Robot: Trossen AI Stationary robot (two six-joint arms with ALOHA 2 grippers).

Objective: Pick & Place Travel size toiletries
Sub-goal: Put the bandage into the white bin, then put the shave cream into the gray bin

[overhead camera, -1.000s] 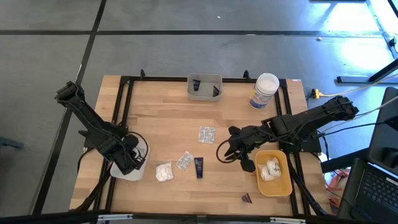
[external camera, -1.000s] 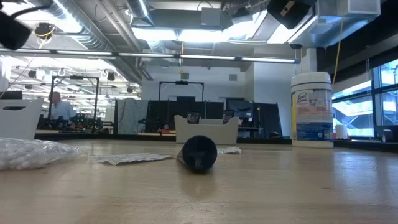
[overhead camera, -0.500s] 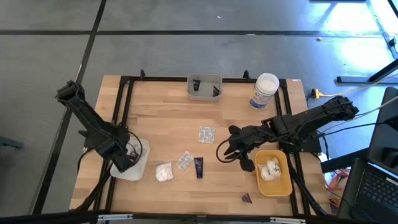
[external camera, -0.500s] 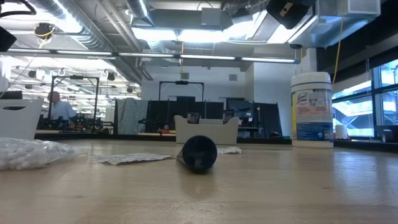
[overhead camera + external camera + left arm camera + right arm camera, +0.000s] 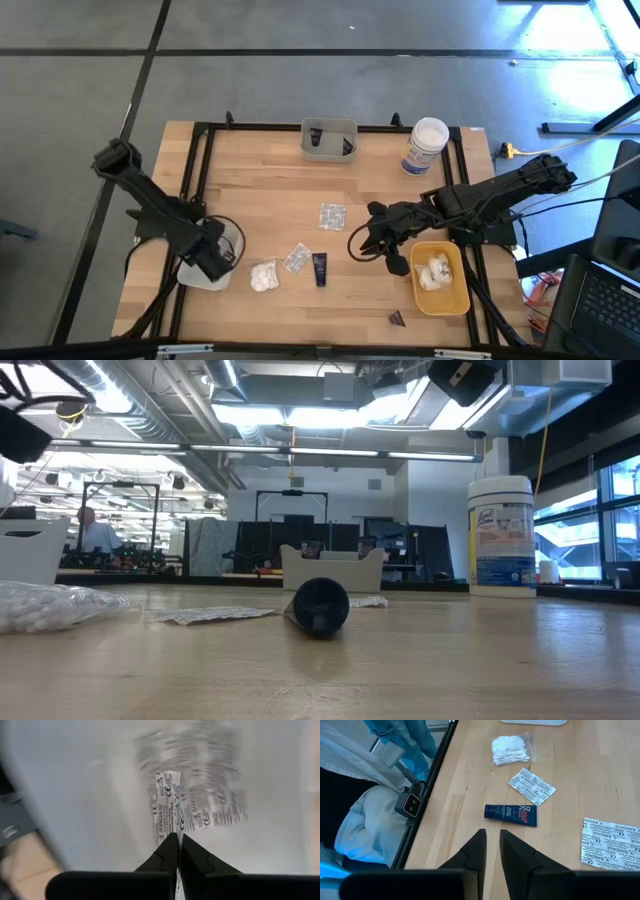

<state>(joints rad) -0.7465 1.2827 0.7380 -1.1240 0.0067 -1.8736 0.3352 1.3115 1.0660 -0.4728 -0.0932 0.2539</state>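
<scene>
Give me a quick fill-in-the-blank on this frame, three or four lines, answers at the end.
1. The left gripper is shut on a printed ____ above the white tray.
2. The yellow tray near the right gripper holds a ____ bundle.
3. The dark tube lies between a bandage packet and the ____ tray.
4. The white jar stands at the table's far ____ corner.

Missing words: packet; white; yellow; right
</scene>
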